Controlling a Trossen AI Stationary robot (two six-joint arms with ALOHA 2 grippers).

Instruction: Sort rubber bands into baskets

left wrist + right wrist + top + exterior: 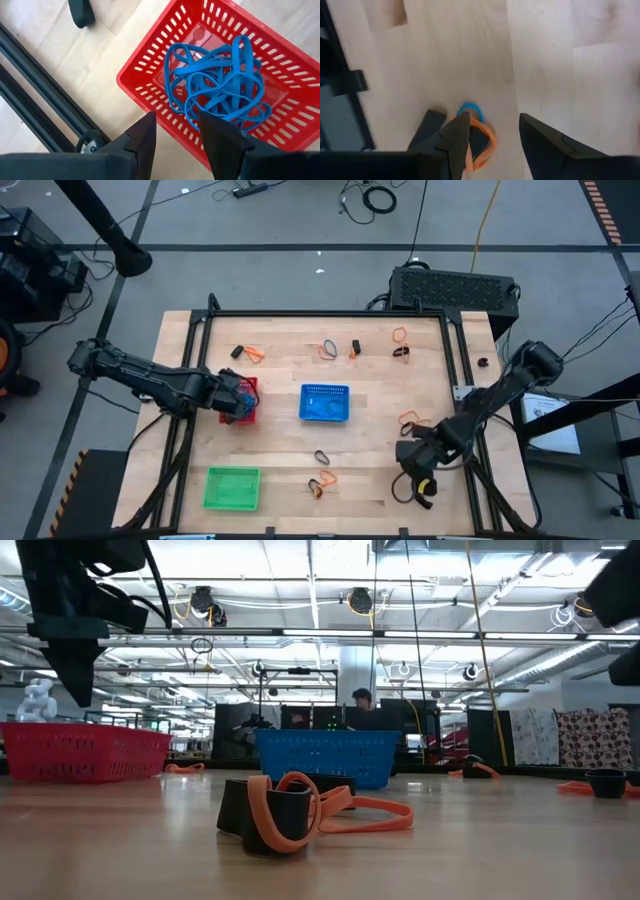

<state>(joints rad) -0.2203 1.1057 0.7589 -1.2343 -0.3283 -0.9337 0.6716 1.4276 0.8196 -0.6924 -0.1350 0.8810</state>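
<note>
The left gripper [240, 398] is hovering over the red basket [251, 386] at about nine o'clock on the table, its fingers [142, 137] standing apart with nothing between them. Directly beneath them, inside the basket, a tangle of blue rubber bands [215, 85] is lying loose on the mesh floor, clear of both fingertips.

The right gripper [412, 452] is hanging low at about four o'clock on the table, its fingers [457, 135] also spread and empty. Just ahead of them on the wood, an orange band [485, 142] is lying with a blue band [469, 107] touching it; both are sitting near one fingertip without being gripped.

The blue basket [325, 403] is sitting near the table's centre, and the green basket [232, 487] is resting at about seven o'clock. More orange and black bands [325, 348] are lying scattered toward twelve o'clock, another small cluster [322, 480] is lying at six o'clock, and an orange loop [408, 420] is lying just beyond the right gripper, toward three o'clock. In the low view, an orange band draped over a black one [285, 810] is filling the foreground.
</note>
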